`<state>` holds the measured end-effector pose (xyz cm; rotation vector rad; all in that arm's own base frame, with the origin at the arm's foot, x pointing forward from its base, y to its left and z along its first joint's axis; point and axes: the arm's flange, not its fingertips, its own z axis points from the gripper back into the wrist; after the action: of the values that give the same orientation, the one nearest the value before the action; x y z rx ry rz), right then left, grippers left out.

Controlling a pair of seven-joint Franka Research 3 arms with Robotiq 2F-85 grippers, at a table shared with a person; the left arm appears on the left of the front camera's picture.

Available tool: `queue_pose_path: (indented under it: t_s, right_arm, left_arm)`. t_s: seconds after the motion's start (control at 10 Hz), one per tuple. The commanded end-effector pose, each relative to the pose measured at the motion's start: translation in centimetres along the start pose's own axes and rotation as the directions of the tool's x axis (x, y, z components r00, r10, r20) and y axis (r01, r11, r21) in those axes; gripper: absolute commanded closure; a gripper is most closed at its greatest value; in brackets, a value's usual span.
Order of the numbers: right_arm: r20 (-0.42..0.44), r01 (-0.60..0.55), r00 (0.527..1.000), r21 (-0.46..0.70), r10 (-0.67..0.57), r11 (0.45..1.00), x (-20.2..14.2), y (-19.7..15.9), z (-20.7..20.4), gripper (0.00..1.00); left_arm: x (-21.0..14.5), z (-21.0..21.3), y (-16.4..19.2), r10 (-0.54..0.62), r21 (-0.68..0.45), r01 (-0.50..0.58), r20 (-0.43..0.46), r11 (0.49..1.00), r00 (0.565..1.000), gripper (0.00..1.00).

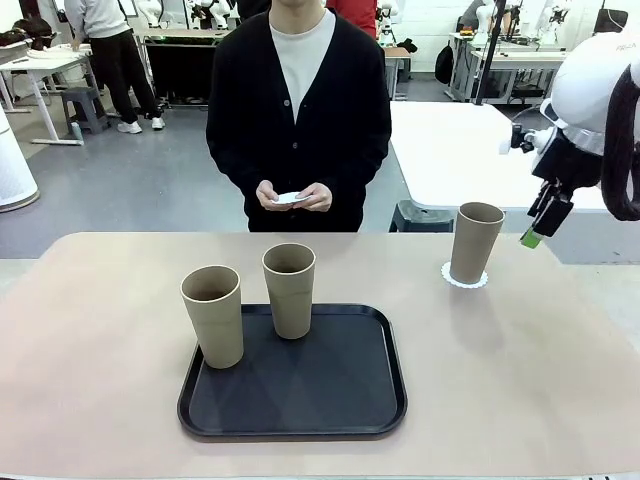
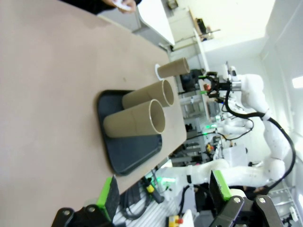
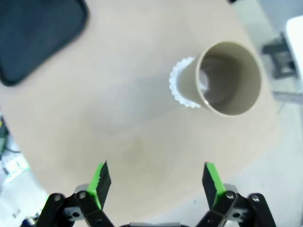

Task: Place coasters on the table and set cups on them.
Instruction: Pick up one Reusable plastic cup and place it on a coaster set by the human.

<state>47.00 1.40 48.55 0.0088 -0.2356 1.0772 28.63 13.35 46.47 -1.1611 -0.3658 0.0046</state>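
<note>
**Hazards, left to right.** The left end effector (image 2: 164,191), black with green pads, has its fingers spread wide with nothing between them. It hangs off the left side of the wide beige matte tabletop (image 1: 100,330).

The left cup (image 1: 213,315), a tall tapered tan-brown tumbler like cardboard, stands close to the left rim of the black rounded tray (image 1: 300,395). A low sideways approach could clip that rim. The cup is tall, narrow at the base and probably light, so a small knock may tip it.

The second cup (image 1: 289,290), of the same make, stands near it at the tray's far edge. Fingers opened wide around one could strike the other.

Neither cup has a coaster laid out for it. A thin white scalloped disc (image 1: 290,197) is held in the person's hands (image 1: 316,198) beyond the far edge; whether one or two, I cannot tell. Reaching across now risks meeting those hands.

The right end effector (image 1: 535,232), fingers apart and empty, hangs just right of the third cup (image 1: 475,242). A swing to the left would topple it.

**Condition.** The third cup stands upright at the far right of the tabletop on a white doily-edged coaster (image 1: 465,281). In the right wrist view it sits off-centre, with the scalloped edge showing on one side only. All three cups are upright and undented.
</note>
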Motion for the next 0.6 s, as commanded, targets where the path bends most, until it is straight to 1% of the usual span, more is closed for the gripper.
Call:
queue_pose_path:
  t_s: [0.0, 0.1, 0.2, 0.5]
  right_arm:
    - [-0.053, 0.097, 0.993, -0.073, -0.101, 0.993, 0.7, 1.7, 1.2, 0.00]
    - [-0.010, 0.147, 0.989, -0.010, -0.147, 0.989, 0.9, 1.5, 1.7, 0.00]
    - [-0.021, 0.041, 0.999, -0.038, -0.042, 0.998, 0.6, 0.6, 1.1, 0.00]
    - [-0.021, 0.041, 0.999, -0.038, -0.042, 0.998, 0.6, 0.6, 1.1, 0.00]
  left_arm:
    - [0.0, 0.2, 0.0, -0.007, -0.009, 0.007, 0.006, 1.000, 1.000, 0.00]
    - [0.0, 0.2, 0.0, -0.007, -0.009, 0.007, 0.006, 1.000, 1.000, 0.00]
    - [0.0, 0.2, 0.0, -0.007, -0.009, 0.007, 0.006, 1.000, 1.000, 0.00]
    - [0.0, 0.2, 0.0, -0.007, -0.009, 0.007, 0.006, 1.000, 1.000, 0.00]
